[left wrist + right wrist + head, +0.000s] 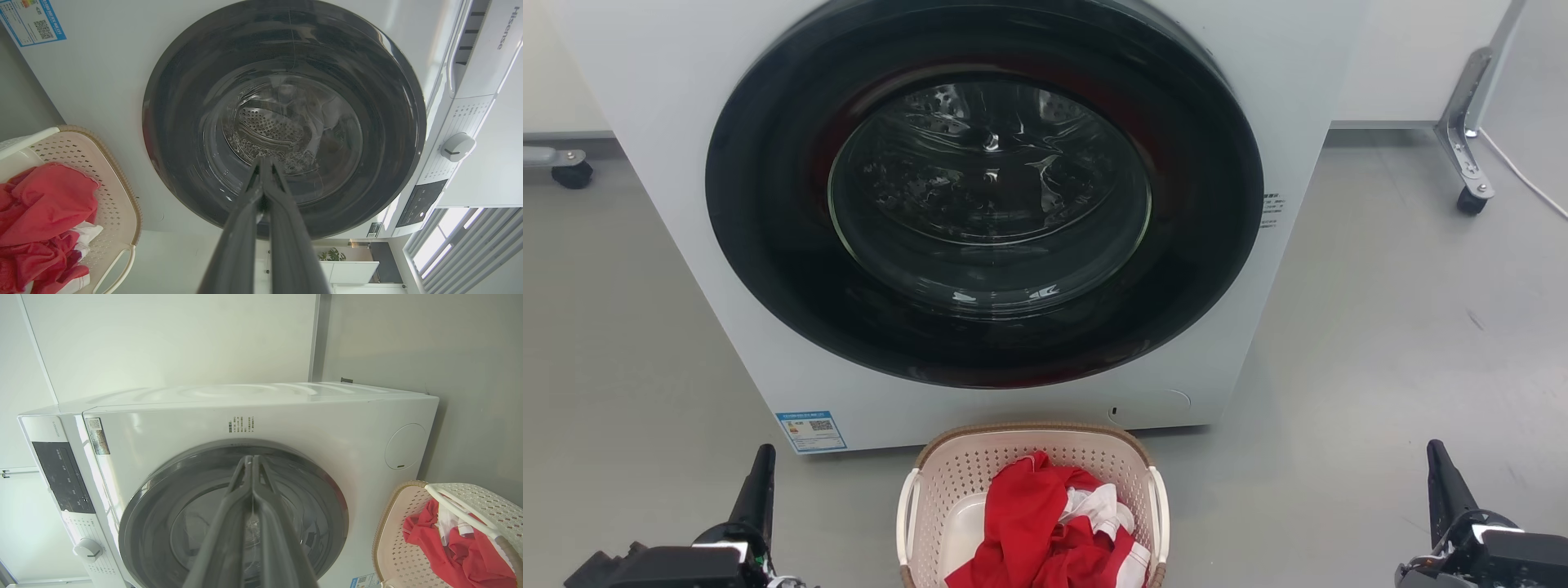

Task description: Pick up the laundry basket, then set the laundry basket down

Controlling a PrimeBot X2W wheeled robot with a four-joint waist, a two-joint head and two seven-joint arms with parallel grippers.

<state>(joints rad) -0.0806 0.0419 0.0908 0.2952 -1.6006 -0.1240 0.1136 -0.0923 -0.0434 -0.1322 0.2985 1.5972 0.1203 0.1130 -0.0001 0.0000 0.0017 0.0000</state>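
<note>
The laundry basket [964,478] stands on the floor just in front of the washer, at the bottom middle of the head view. It is cream-pink and perforated, with a brown rim and white side handles, and holds red and white clothes [1045,531]. My left gripper [762,457] is at the lower left, well left of the basket, fingers shut with nothing in them. My right gripper [1437,454] is at the lower right, far from the basket, also shut and empty. The basket [118,192] sits at the left edge of the left wrist view and the basket [394,547] at the lower right of the right wrist view.
A white front-loading washer [686,122] with a closed dark round door [988,188] rises straight ahead. Grey floor [1380,343] spreads on both sides. A wheeled metal leg [1466,139] stands at the right back, and a caster [572,173] at the far left.
</note>
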